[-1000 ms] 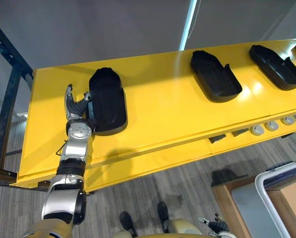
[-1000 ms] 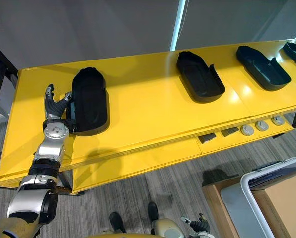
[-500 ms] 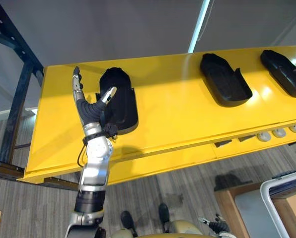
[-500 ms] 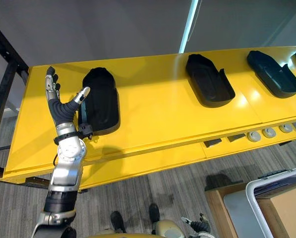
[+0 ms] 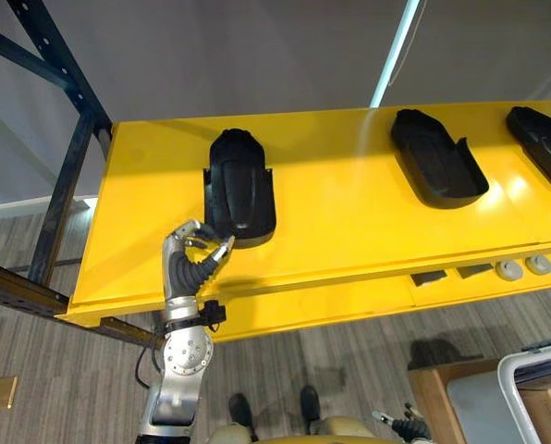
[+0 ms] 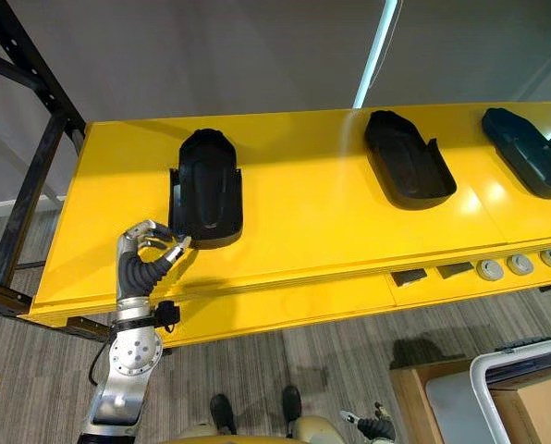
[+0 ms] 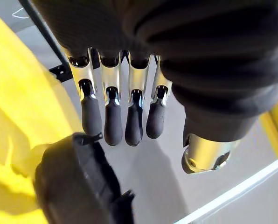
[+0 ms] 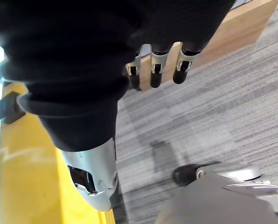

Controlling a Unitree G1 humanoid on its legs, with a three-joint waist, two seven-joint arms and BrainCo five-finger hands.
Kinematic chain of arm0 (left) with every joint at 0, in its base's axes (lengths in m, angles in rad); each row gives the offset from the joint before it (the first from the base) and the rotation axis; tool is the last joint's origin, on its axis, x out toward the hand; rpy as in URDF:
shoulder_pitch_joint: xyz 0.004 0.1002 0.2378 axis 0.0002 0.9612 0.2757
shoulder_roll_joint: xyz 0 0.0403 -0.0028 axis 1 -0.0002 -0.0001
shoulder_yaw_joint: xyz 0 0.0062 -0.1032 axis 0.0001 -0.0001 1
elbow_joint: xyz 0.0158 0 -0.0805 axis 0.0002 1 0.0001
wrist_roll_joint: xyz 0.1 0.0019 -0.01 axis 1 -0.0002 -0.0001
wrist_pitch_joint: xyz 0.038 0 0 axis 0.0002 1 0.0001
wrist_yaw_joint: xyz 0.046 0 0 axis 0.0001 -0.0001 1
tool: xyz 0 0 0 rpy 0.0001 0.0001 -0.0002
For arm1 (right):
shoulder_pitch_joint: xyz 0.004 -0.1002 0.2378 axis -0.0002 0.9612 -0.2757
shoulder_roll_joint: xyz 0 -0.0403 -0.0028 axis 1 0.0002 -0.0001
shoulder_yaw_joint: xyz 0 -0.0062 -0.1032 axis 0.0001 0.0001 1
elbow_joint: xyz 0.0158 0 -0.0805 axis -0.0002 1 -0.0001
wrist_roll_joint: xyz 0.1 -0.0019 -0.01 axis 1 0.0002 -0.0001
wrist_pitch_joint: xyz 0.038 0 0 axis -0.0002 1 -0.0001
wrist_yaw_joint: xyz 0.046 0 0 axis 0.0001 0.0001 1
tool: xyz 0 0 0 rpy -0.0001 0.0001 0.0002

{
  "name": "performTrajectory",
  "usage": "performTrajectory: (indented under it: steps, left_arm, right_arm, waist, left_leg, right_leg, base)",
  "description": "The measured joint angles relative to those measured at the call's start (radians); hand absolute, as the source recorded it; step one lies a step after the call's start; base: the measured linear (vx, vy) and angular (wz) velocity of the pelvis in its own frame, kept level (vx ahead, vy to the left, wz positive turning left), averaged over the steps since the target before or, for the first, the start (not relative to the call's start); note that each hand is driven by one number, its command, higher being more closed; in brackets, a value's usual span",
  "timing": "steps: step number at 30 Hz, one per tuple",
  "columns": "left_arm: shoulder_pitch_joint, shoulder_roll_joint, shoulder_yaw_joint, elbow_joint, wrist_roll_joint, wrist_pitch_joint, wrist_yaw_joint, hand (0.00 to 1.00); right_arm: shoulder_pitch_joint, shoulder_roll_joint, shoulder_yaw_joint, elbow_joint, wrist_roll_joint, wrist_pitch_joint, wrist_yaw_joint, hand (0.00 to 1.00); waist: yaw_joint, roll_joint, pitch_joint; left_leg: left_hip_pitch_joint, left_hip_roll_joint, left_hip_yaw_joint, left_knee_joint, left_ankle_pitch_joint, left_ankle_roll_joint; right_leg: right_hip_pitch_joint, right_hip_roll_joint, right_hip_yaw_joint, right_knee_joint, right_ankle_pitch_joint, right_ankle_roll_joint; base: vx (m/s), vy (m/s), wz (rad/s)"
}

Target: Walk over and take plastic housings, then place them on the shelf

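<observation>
The left robot hand (image 5: 192, 264) is in the lower left of the head view, raised in front of the near edge of the yellow shelf (image 5: 349, 222). Its fingers (image 7: 113, 123) are curled toward the thumb and I see nothing between them, so it holds nothing yet; it is still closing. The thumb tip is just beside the lower left corner of a black plastic housing (image 5: 241, 190), but I cannot tell if it touches. This housing lies flat on the shelf, left of the centre of the frame, with its rounded end toward the top. A second housing (image 5: 437, 169) lies well apart from it in the upper right, hollow side up, and a third housing (image 5: 544, 148) is cut by the right edge. On the lower ledge at the right edge there are small round silver parts (image 5: 508, 269). A dark metal frame (image 5: 72, 180) goes up along the left end of the shelf. The right robot hand (image 6: 377, 427) is at the bottom edge, right of the centre, low over the grey striped floor (image 5: 349, 351). In its wrist view its fingers (image 8: 154, 74) hang loose and hold nothing.
</observation>
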Motion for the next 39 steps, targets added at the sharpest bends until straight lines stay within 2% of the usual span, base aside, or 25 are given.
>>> performTrajectory:
  steps: [5, 16, 26, 33, 39]
  left_arm:
    - [-0.013, 0.028, -0.019, 0.084, 0.02, 0.02, -0.019, 1.0]
    - [-0.161, 0.044, -0.039, 0.227, 0.059, 0.023, -0.015, 1.0]
    - [-0.228, 0.047, -0.027, 0.271, 0.078, 0.037, 0.011, 1.0]
    - [-0.271, 0.047, -0.02, 0.293, 0.078, 0.067, 0.011, 1.0]
    - [-0.279, 0.048, -0.019, 0.29, 0.077, 0.068, 0.017, 1.0]
  right_arm:
    - [-0.009, -0.006, 0.019, 0.001, 0.0, 0.0, -0.001, 0.0]
    - [-0.033, -0.01, 0.028, 0.01, -0.001, 0.007, -0.002, 0.0]
    - [-0.077, 0.004, 0.027, 0.014, -0.01, 0.009, -0.018, 0.0]
    - [-0.097, 0.043, 0.03, 0.012, -0.011, 0.01, -0.017, 0.0]
    - [-0.097, 0.044, 0.03, 0.012, -0.011, 0.011, -0.017, 0.0]
  waist:
    - [-0.012, 0.003, -0.013]
    - [-0.03, 0.005, -0.021]
    - [-0.052, 0.001, -0.023]
    - [-0.054, 0.001, -0.023]
    - [-0.054, -0.002, -0.022]
  left_leg:
    - [0.003, 0.0, -0.001, 0.0, 0.0, 0.0]
    - [-0.015, -0.011, 0.002, -0.006, 0.0, 0.001]
    - [-0.029, -0.011, 0.003, -0.005, 0.0, 0.001]
    - [-0.03, -0.009, 0.006, -0.002, 0.0, 0.001]
    - [-0.04, -0.01, 0.023, -0.004, 0.0, 0.001]
  right_leg:
    - [0.0, 0.0, 0.001, 0.004, -0.007, 0.011]
    - [-0.033, -0.005, 0.009, 0.005, -0.006, 0.01]
    - [-0.032, -0.005, 0.008, -0.012, 0.007, -0.003]
    - [-0.033, -0.003, 0.011, -0.015, 0.009, -0.003]
    - [-0.049, -0.006, 0.022, -0.014, 0.014, 0.002]
  base:
    - [0.01, -0.003, -0.01]
    - [-0.02, -0.006, -0.04]
    - [0.03, -0.011, 0.0]
    - [0.0, 0.0, 0.0]
    - [-0.02, -0.007, -0.05]
